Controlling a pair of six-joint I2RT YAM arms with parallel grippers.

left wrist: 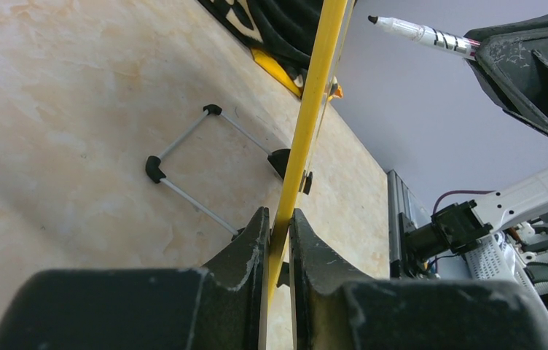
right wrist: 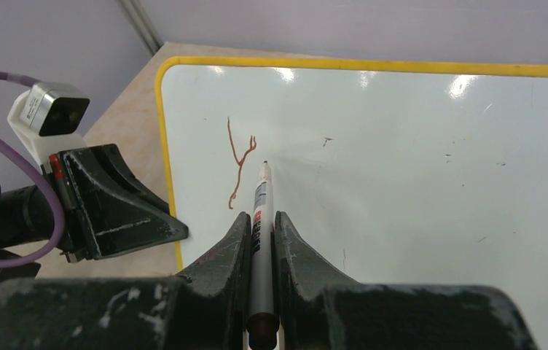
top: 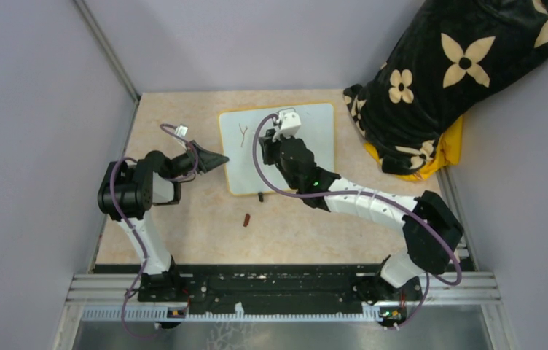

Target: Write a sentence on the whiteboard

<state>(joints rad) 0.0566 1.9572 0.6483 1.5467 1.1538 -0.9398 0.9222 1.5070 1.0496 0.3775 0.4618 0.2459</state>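
Two grippers work at the whiteboard (top: 315,146), which sits at 12 o'clock on the table (top: 184,233). The left gripper (left wrist: 280,219) pinches the board's yellow frame at its 9 o'clock edge, one finger pressed to each face. The right gripper (right wrist: 260,219) is clamped on a marker (right wrist: 261,193). The marker's tip sits just at 3 o'clock of the sentence (right wrist: 236,164), only one forked reddish-brown stroke near the board's 10 o'clock corner. A small dark red cap (top: 247,219) lies at the board's 7 o'clock. A black flowered blanket (top: 446,73) is heaped at 2 o'clock.
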